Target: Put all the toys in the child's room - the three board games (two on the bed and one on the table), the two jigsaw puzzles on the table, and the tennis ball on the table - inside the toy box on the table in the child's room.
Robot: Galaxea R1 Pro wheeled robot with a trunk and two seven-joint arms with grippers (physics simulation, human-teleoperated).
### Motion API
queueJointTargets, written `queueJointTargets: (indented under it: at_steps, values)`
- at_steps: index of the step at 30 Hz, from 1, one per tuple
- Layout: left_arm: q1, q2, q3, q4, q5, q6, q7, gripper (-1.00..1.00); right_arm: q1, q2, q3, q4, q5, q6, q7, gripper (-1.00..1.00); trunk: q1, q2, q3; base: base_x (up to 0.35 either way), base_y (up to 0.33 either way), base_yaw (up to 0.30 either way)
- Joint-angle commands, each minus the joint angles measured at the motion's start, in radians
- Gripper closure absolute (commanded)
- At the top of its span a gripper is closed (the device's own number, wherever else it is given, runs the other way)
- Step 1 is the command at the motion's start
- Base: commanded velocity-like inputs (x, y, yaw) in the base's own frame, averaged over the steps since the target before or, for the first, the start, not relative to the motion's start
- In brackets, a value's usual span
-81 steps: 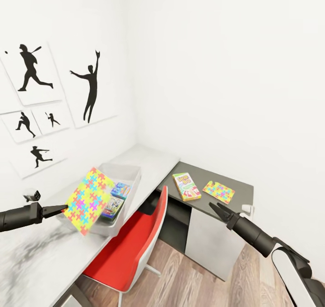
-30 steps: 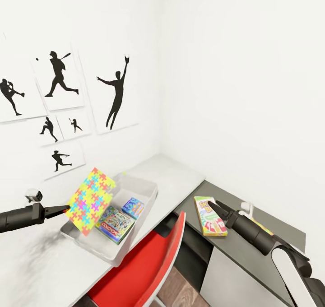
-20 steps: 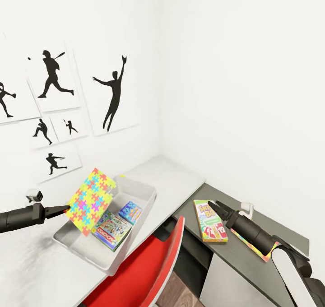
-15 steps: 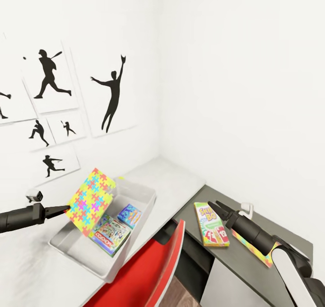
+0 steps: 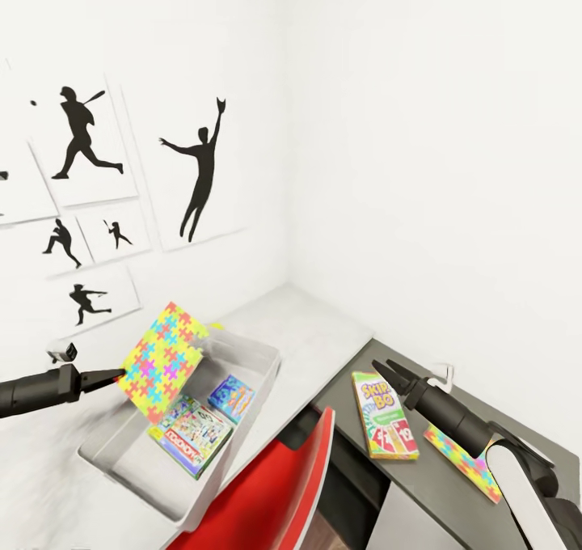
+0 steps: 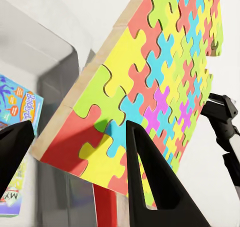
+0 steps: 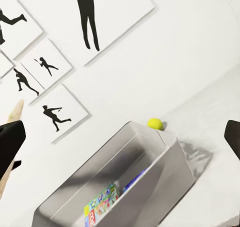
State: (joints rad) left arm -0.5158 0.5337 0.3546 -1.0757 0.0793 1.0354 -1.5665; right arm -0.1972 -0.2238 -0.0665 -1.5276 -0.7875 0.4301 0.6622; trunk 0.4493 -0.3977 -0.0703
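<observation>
Left gripper (image 5: 113, 372) pinches the puzzle (image 5: 164, 361) by one corner, tilted over the bin (image 5: 121, 473) at its 10 o'clock rim. Risk: a corner grip may let it swing or slip and land outside. Right gripper (image 5: 386, 370) spread open, empty, hovering above Skip-Bo (image 5: 383, 414); second puzzle (image 5: 465, 461) at Skip-Bo's 4 o'clock.

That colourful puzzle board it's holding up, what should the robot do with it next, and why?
Probably lower it a little and open the jaws. The left gripper holds the jigsaw puzzle tilted above the toy box, where two board games already lie, so it seems placed to drop in beside them.
</observation>
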Motion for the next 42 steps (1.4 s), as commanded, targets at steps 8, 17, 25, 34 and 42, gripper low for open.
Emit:
queueJointTargets:
  at_steps: [8,17,25,34,42]
  values:
    - [-0.002,-0.01,-0.003,0.025,-0.007,0.008,-0.004,1.0,-0.001,0.0,-0.002,0.0,-0.009,0.009,0.001,-1.0,0.001,-0.002,-0.002,0.01,0.0,0.048]
    - [-0.023,-0.116,-0.013,0.131,-0.019,0.009,0.318,1.0,-0.001,-0.002,-0.002,-0.001,-0.009,0.009,0.002,-1.0,0.001,-0.002,-0.002,0.0,0.0,0.0]
    - [-0.131,-0.193,-0.015,0.284,-0.022,0.008,0.621,1.0,-0.001,-0.004,-0.015,-0.002,-0.01,0.009,0.002,-1.0,0.001,-0.002,-0.002,0.0,0.0,0.0]
    - [-0.141,-0.2,-0.041,0.304,-0.025,0.006,0.727,1.0,-0.001,-0.007,-0.018,-0.003,-0.01,0.01,0.007,-1.0,0.001,-0.002,-0.002,0.0,0.0,0.0]
    - [-0.145,-0.242,-0.08,0.304,-0.025,0.004,0.825,1.0,-0.001,-0.011,-0.018,-0.005,-0.011,0.014,0.008,-1.0,0.001,-0.002,-0.007,0.0,0.0,0.0]
